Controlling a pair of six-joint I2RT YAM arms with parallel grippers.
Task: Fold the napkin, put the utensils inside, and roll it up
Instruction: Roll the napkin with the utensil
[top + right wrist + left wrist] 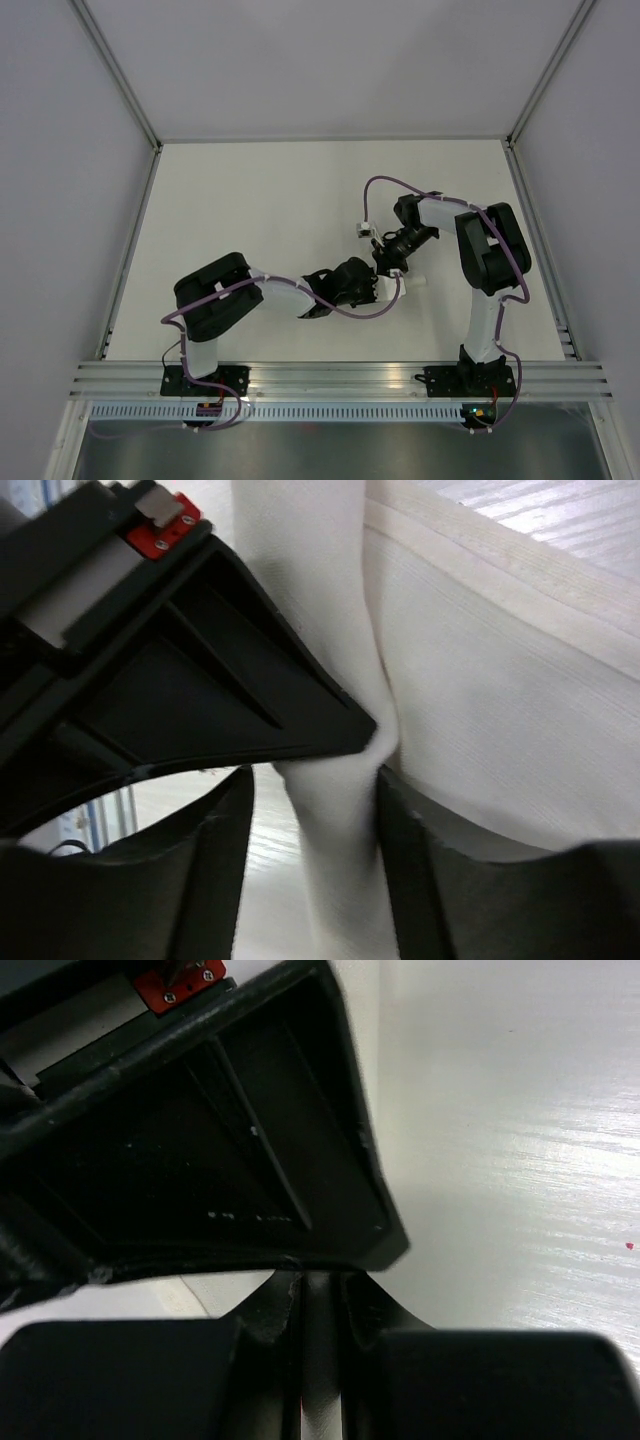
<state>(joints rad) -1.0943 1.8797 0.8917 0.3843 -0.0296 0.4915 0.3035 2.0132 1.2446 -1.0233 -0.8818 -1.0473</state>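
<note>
The napkin is a slim white roll on the table, mostly hidden under both grippers in the top view. In the right wrist view it fills the right side, with a hemmed edge and a bunched strand hanging down. My right gripper is open around that strand, which touches only the right finger. My left gripper is nearly closed on a thin pale strip of cloth. Its black body presses into the napkin. The knife is hidden.
The right gripper's black body sits right in front of the left wrist camera. A metal rail runs along the near table edge. Grey enclosure walls and metal posts stand on the left, right and far sides.
</note>
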